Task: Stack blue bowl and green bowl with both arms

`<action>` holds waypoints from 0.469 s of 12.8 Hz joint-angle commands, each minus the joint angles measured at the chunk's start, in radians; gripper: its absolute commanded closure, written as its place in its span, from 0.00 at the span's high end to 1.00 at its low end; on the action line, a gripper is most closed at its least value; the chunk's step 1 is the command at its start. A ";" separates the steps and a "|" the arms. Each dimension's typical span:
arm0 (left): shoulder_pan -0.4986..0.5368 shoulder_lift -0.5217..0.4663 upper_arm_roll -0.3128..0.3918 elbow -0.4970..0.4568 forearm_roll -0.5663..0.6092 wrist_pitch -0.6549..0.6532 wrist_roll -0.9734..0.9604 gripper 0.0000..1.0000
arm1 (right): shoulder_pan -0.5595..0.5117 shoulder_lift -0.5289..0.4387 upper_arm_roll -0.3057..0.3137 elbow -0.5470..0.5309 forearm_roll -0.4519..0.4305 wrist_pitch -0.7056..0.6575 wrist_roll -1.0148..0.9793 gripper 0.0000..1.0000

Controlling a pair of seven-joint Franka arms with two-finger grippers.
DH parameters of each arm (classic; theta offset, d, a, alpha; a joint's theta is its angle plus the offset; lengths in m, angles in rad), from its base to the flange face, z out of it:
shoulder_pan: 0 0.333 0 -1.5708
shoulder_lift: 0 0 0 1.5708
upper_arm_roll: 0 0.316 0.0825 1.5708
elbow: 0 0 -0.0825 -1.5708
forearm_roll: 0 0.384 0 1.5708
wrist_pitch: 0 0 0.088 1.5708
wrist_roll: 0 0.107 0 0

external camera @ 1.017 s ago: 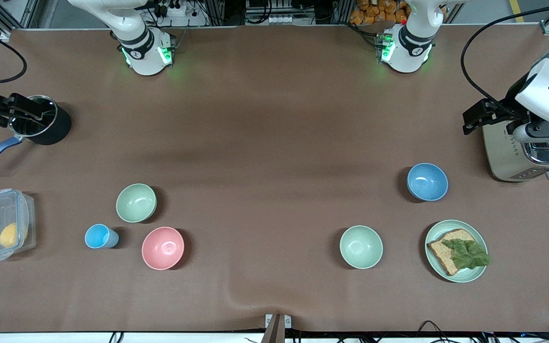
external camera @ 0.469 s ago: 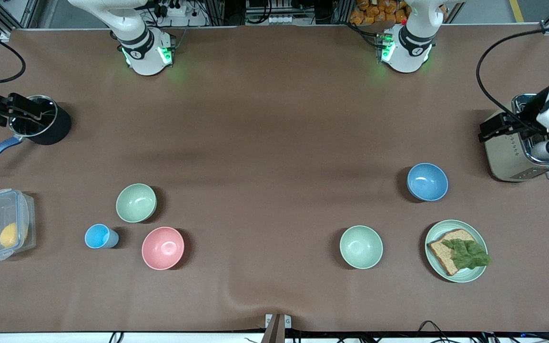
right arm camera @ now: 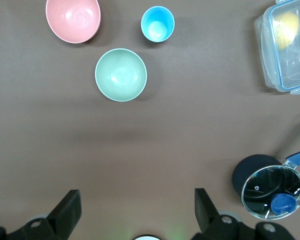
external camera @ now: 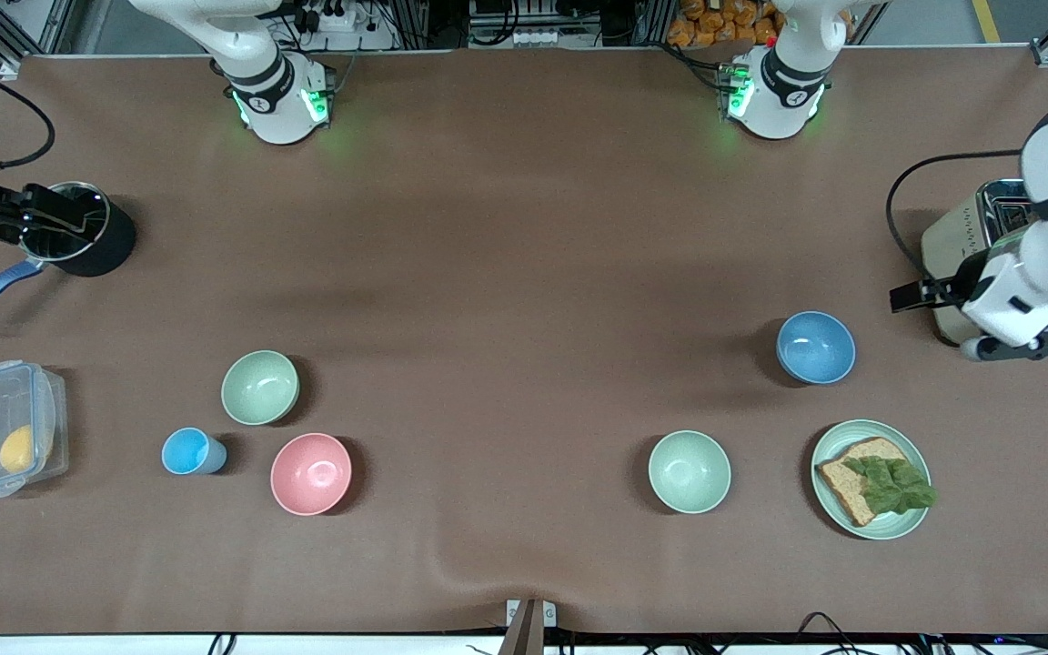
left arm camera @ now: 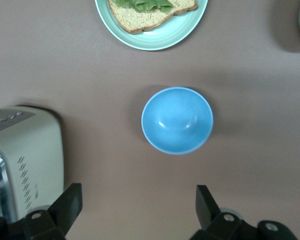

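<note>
The left pincer (left arm camera: 135, 210), fingers apart, has moved from over the toaster (external camera: 970, 246) toward the blue bowl (external camera: 816, 347); right pincer (right arm camera: 135, 210) likewise apart.

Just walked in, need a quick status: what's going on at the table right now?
Nothing is held yet. The left gripper is open, up over the toaster near the blue bowl. The right gripper is open over the pot. The green bowl sits untouched beside the pink bowl, so stacking hasn't begun.
</note>
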 commanded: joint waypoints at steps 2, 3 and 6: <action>0.069 -0.016 -0.019 -0.187 0.010 0.222 0.011 1.00 | 0.019 0.072 -0.009 -0.009 -0.009 0.065 0.000 1.00; 0.072 -0.002 -0.019 -0.206 0.011 0.253 0.014 1.00 | 0.020 0.098 -0.009 -0.015 -0.003 0.091 0.000 1.00; 0.076 0.090 -0.016 -0.213 0.024 0.322 0.015 1.00 | 0.032 0.149 -0.008 -0.119 -0.002 0.248 -0.007 1.00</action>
